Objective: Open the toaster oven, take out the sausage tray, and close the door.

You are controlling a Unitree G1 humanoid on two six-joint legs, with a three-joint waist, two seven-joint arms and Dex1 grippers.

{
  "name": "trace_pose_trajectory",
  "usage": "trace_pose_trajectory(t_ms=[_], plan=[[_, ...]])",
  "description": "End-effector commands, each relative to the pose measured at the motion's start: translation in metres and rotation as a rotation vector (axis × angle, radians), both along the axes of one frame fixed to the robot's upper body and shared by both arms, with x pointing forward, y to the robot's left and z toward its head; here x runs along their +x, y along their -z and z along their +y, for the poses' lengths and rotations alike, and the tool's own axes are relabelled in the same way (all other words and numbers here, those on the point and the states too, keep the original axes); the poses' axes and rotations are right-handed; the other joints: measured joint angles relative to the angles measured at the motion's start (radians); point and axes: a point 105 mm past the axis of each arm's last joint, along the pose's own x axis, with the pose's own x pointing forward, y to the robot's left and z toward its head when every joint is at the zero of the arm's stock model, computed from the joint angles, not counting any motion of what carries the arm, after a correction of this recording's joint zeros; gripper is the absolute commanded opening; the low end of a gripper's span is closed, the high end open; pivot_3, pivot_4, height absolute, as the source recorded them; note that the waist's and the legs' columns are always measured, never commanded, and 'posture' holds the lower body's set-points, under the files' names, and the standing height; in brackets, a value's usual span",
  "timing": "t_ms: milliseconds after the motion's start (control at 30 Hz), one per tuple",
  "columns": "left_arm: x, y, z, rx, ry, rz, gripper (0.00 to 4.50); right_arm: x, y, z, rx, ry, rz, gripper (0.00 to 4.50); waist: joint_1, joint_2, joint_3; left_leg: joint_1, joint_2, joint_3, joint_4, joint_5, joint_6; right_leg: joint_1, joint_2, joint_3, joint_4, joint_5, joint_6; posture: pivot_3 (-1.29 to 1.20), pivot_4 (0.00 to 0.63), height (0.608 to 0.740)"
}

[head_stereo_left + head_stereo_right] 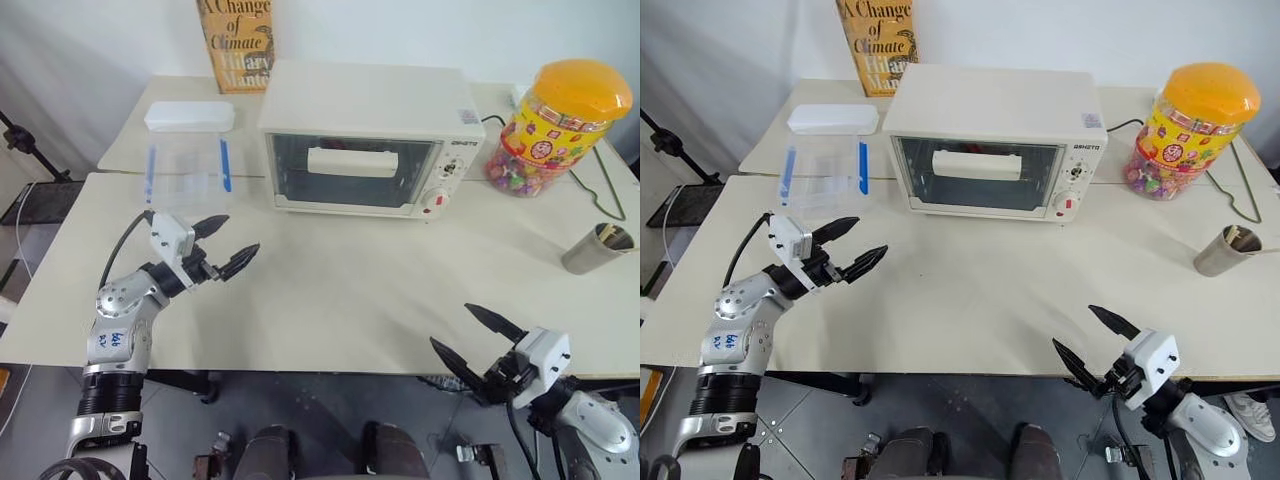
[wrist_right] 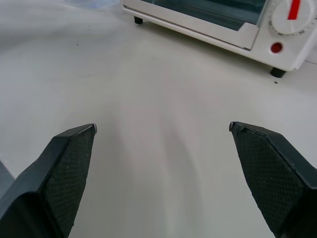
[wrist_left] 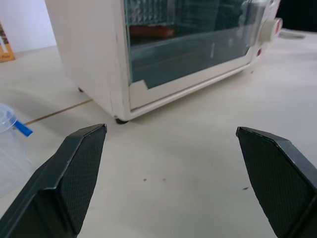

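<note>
Both grippers agape, empty; toaster oven (image 1: pixel 360 135) well ahead, door (image 1: pixel 352 170) closed.

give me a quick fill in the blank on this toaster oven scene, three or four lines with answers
1. The door of the toaster oven is ____.
2. Both the left pincer and the right pincer are ____.
3. The candy jar has an ____ lid.
4. The book stands ____ the oven.

Answers: closed; open; orange; behind
</note>
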Motion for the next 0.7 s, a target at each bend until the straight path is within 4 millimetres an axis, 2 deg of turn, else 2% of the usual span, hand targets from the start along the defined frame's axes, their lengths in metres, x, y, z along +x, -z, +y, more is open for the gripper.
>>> trace_pose_trajectory(t_ms=[33,100,200,300,467,700], plan=[[-0.004,-0.016,0.005,0.009,-0.006,-0.052,4.46,0.005,-0.009,0.005,0.040,-0.019,-0.023,4.50,0.000,0.000,0.000,0.000,0.000,0.000,0.000,0.000,0.000,0.000,0.000,0.000,0.000,0.000,0.000,0.00,0.150,0.740],[-0.005,-0.022,0.007,-0.047,0.007,-0.034,4.46,0.012,-0.017,0.012,0.075,-0.049,-0.027,4.50,-0.001,0.000,0.000,0.000,0.000,0.000,0.000,0.000,0.000,0.000,0.000,0.000,0.000,0.000,0.000,0.00,0.150,0.740],[-0.019,-0.029,0.011,-0.137,0.116,0.021,4.46,0.027,-0.037,0.021,0.148,-0.067,-0.054,4.50,-0.006,0.000,0.000,0.000,0.002,0.000,0.001,0.000,0.000,0.000,0.000,0.000,0.001,0.000,0.000,0.00,0.150,0.740],[-0.026,-0.040,0.024,-0.224,0.143,0.038,4.46,0.045,-0.055,0.030,0.178,-0.103,-0.060,4.50,-0.012,0.000,0.000,-0.001,0.003,-0.001,0.001,0.000,0.000,-0.001,0.000,0.000,0.001,0.000,0.000,0.00,0.150,0.740],[-0.053,-0.051,0.036,-0.202,0.225,0.046,4.46,0.097,-0.100,0.055,0.240,-0.158,-0.076,4.50,-0.036,0.000,0.001,-0.001,0.003,0.000,0.003,0.000,0.000,-0.003,0.001,0.001,0.002,0.000,0.000,0.00,0.150,0.740],[-0.065,-0.049,0.040,-0.202,0.220,0.084,4.46,0.130,-0.126,0.085,0.221,-0.234,-0.073,4.50,-0.027,-0.001,0.001,-0.005,0.001,-0.002,0.001,-0.001,0.000,-0.005,0.000,0.001,0.002,0.000,-0.001,0.00,0.150,0.740]])
